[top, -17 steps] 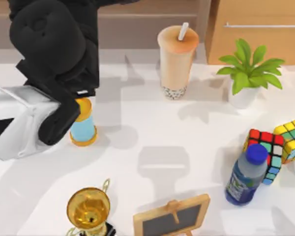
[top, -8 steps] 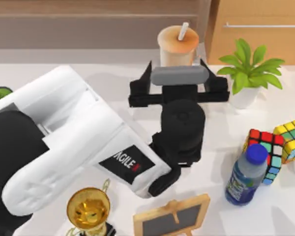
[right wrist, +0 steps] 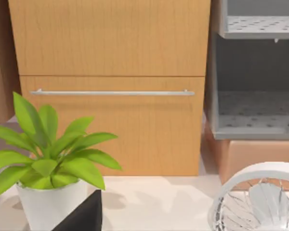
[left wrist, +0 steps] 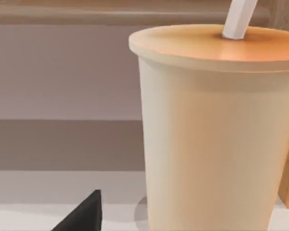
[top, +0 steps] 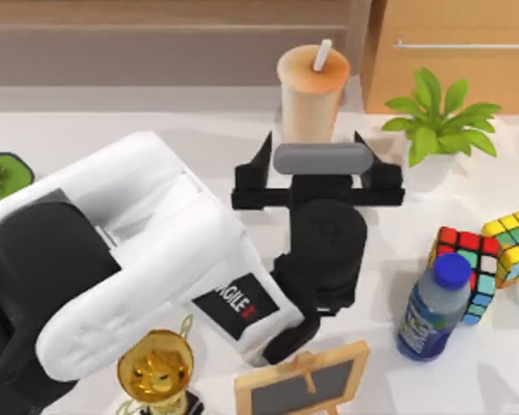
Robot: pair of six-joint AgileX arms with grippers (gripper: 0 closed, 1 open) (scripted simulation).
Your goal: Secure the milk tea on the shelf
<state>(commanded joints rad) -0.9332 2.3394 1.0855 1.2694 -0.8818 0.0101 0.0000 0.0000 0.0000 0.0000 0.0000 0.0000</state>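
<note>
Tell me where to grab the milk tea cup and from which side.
Grip the milk tea across its straight, tapered wall below the lid, coming level from the table's near side, as the open left gripper is lined up. It stands upright; the straw rules out a top grasp, and the shelf stands behind.

Lidded milk tea (top: 311,91) upright before brown shelf (top: 156,43).

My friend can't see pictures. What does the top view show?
The left gripper, fingers spread open, sits right in front of the milk tea, which stands on the white table before the brown shelf. A potted plant, water bottle, puzzle cubes, gold trophy and small chalkboard surround them.
</note>
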